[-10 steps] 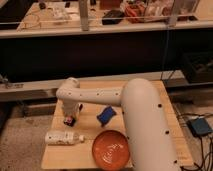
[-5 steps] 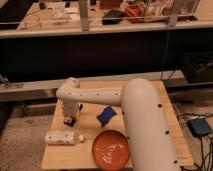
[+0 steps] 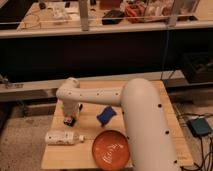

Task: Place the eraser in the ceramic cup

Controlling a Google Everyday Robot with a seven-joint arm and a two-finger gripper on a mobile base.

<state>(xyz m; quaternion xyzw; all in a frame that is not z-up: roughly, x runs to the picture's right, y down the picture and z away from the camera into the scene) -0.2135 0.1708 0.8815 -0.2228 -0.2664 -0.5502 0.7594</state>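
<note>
Gripper [image 3: 70, 119] low over wooden table [image 3: 60, 156]

Nothing here can be read: no word, brand or number shows on the white bottle [image 3: 64, 137], the orange bowl [image 3: 111, 148] or the table [image 3: 59, 154]. The gripper [image 3: 70, 120] sits low at the table's left, just beside the bottle

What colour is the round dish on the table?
Orange-red dish, clearest in the camera view; the gripper is low by the white bottle.

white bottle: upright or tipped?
Tipped: the white bottle lies on its side on the table. The gripper sits low just behind it.
</note>
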